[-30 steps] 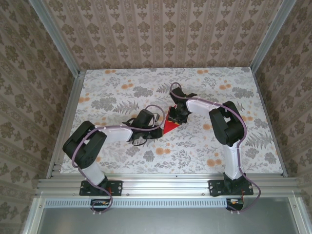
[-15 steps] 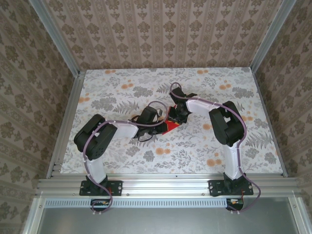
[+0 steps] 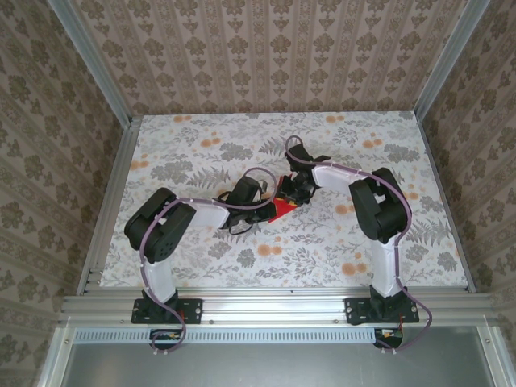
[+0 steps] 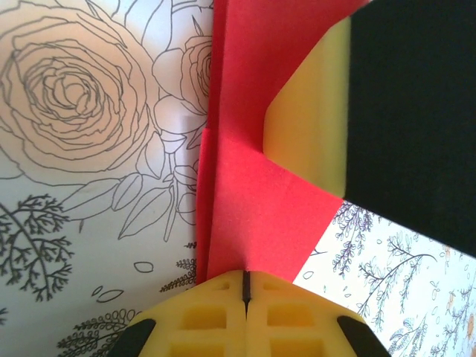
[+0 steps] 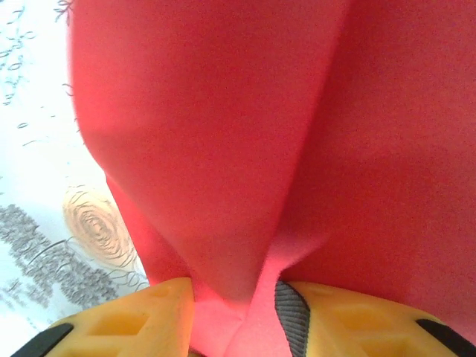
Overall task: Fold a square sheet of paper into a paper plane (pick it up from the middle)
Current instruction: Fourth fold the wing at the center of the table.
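Left wrist cam is the clearest one here. The left gripper has its two yellow fingers squeezed right together, just a thin dark seam between them. The red paper comes straight out of that seam, so it's clamped on the paper for sure. The sheet runs up and away from the tips with a couple of folded layers and a long crease down its left side, over the flower-print table. At upper right in that same view, one yellow finger of the other arm, with its black pad, lies against the paper from the far side.

Right wrist cam is mostly a wall of red. The right gripper has its fingers standing a bit apart, and a valley-shaped fold of the paper dips down into the gap between them. It's touching or nearly touching both sides, but honestly I can't tell if it's actually pinched or just sitting loosely in there.

Top cam gives the layout that the wrist cams don't. The paper is roughly mid-table, a small red wedge low over the table. The left gripper comes in from the left and the right gripper comes in from the far right side. Both tips meet at the paper. From up there the arms cover too much to read either grip.
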Motion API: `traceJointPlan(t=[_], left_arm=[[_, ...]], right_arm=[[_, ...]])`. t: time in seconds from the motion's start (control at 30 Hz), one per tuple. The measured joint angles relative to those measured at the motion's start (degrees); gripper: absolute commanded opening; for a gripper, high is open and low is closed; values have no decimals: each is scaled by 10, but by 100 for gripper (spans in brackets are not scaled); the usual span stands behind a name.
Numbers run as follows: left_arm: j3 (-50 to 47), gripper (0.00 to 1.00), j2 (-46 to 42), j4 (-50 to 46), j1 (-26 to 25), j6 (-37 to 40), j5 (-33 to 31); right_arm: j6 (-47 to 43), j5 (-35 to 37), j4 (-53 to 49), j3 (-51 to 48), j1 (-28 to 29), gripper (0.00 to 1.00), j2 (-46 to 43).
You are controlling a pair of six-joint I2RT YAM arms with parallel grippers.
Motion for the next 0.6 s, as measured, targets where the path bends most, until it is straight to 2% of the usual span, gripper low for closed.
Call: traceJointPlan(t=[0.1,0.2,0.37,0.6], left_arm=[[0,0,0,1,0,0,-4],[0,0,0,0,0,0,-4],[0,0,0,0,0,0,-5],[0,0,0,-2,-1,1,-6]], right_arm=[[-12,-24,5,-14,-14,49,-15],[-25,-37,16,-36,-37,49,-41],[-54,-60,64,-78,-62,35,-115],[-71,-98,139,-127,-27,19,-131]])
